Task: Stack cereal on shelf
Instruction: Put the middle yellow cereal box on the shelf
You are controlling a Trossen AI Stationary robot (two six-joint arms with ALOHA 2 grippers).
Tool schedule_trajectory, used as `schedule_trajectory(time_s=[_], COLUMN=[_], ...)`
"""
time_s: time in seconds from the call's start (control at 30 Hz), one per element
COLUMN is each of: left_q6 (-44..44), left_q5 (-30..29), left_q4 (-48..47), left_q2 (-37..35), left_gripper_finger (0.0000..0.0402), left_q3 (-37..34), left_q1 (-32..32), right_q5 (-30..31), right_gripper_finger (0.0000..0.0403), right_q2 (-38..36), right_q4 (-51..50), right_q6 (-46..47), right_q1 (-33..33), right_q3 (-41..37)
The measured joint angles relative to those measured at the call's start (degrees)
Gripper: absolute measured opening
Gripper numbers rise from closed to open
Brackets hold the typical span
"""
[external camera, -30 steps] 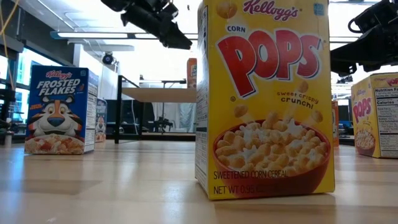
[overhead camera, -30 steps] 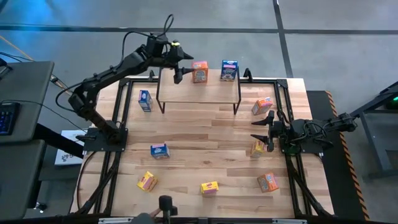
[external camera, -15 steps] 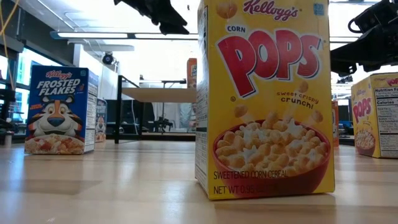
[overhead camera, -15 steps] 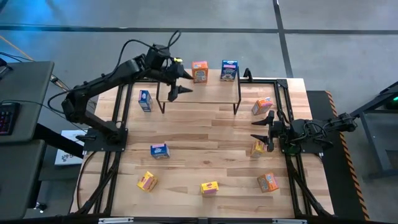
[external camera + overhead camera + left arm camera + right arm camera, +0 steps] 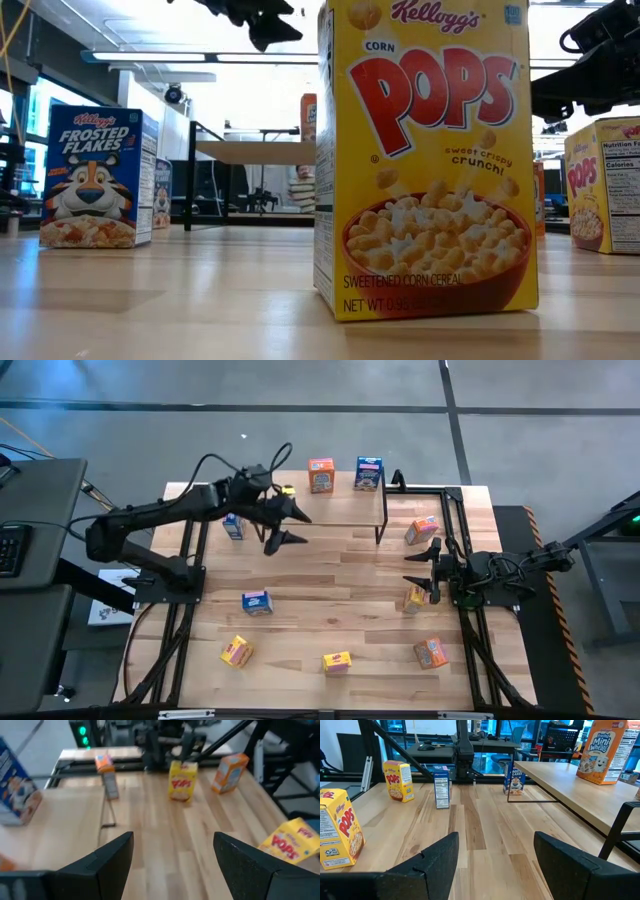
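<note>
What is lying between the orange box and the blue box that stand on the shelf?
Nothing. In the high view the orange box and blue box stand apart on the shelf, with only bare shelf top between them.

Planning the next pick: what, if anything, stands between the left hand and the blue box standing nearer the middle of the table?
Nothing visible: the open, empty left hand hangs above bare wood, and only bare tabletop lies between it and that blue box.

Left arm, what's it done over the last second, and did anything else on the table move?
The left gripper has pulled back from the shelf, away from the orange box standing on it, toward the table's middle, jaws open and empty throughout. It took hold of nothing. The right gripper stayed parked at the right side, and all the boxes kept their places.
</note>
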Motion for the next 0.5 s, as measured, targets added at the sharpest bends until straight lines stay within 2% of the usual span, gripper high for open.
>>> schedule_trajectory(time_s=[0.23, 0.5], left_q6=[-5.1, -5.4], left_q5=[-1.0, -12.2], left_q4=[5.7, 6.4], left_q2=[-2.8, -2.9], left_gripper_finger=[0.0266, 0.0266], left_q3=[-3.8, -3.8], left_q1=[-5.6, -13.3], right_q5=[0.2, 0.0], right_gripper_finger=[0.0252, 0.0252], right_q2=[0.0, 0.0], right_q4=[0.2, 0.5], right_q6=[0.0, 1.6], right_q1=[0.0, 0.0], right_q3=[0.0, 0.0])
